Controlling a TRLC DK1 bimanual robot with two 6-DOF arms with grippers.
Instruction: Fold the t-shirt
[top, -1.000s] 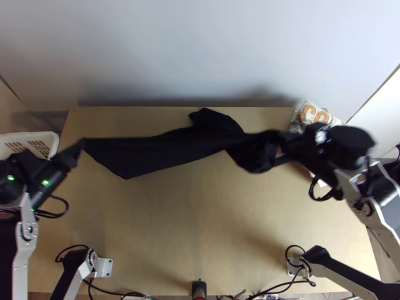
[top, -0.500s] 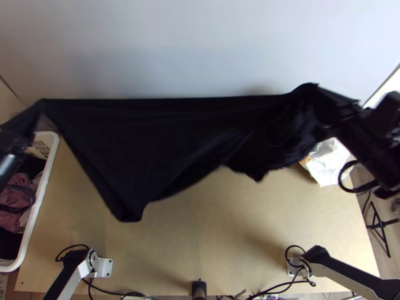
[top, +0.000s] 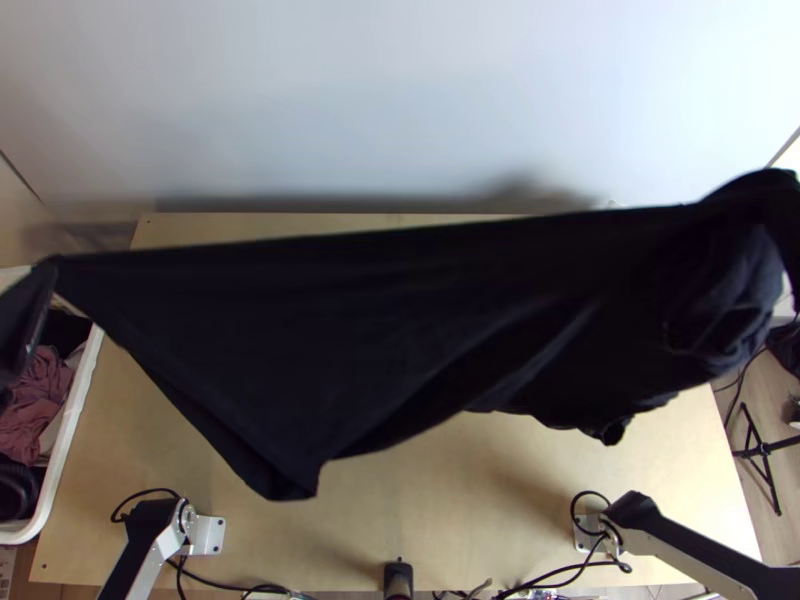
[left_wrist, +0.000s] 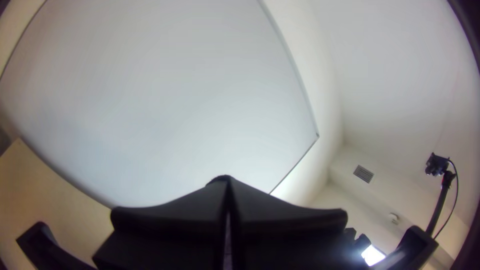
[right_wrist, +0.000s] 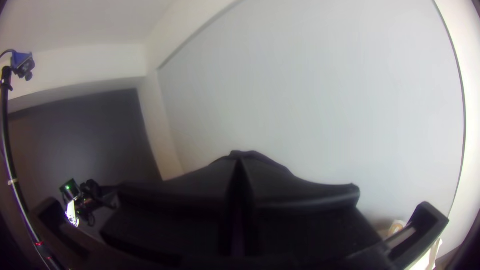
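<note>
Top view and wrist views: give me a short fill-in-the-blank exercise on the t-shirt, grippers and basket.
The t-shirt is ____ in colour. It is stretched between ____ grippers. One side is held by the left gripper, the other by the ____ gripper. Clothes lie in the basket, whose rim is ____ in colour.
Missing words: black; two; right; white.

Black t-shirt (inky, really), tan table

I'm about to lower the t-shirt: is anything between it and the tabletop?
Nothing visible stands between the t-shirt and the tabletop, though the t-shirt hides part of it. The white basket sits at the tabletop's left edge.
</note>
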